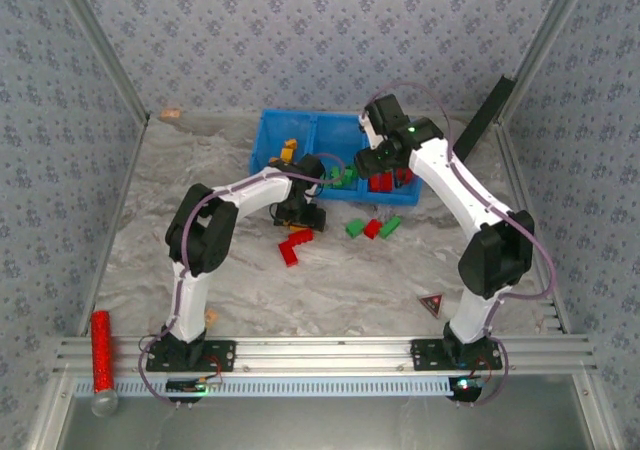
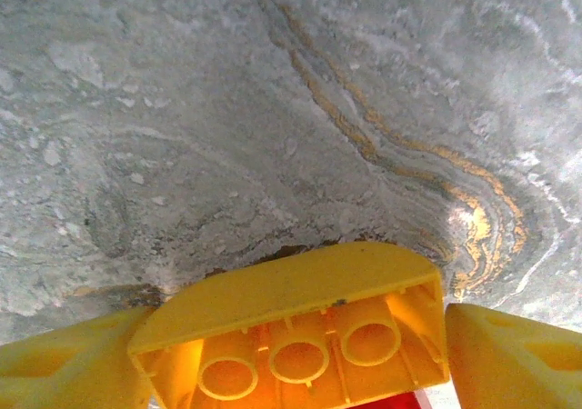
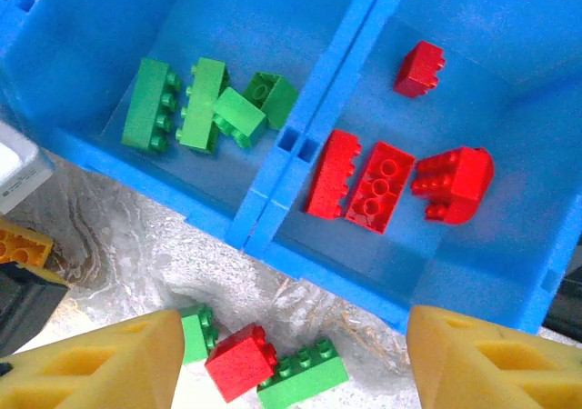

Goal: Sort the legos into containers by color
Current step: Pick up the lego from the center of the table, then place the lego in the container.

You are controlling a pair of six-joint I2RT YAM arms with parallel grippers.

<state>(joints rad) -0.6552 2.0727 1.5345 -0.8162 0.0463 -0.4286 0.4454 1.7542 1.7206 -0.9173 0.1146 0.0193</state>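
My left gripper [image 2: 296, 336] is closing on an orange-yellow lego [image 2: 300, 291], hollow underside toward the camera, low over the marble table in front of the blue tray [image 1: 268, 130]. In the top view this gripper [image 1: 300, 212] sits just behind two red legos [image 1: 293, 245]. My right gripper [image 3: 296, 373] is open with nothing between its fingers, hovering over the tray's front rim [image 3: 364, 291]. Below it, the middle compartment holds several green legos [image 3: 195, 104] and the right one several red legos [image 3: 382, 182]. A green [image 3: 195, 332], a red [image 3: 241, 362] and another green lego [image 3: 305, 373] lie on the table.
The left compartment holds yellow legos [image 1: 285, 153]. A black-and-red triangular piece [image 1: 432, 304] lies near the right arm's base. A red glittery cylinder [image 1: 101, 348] stands at the front left rail. Patterned walls close in the table on three sides.
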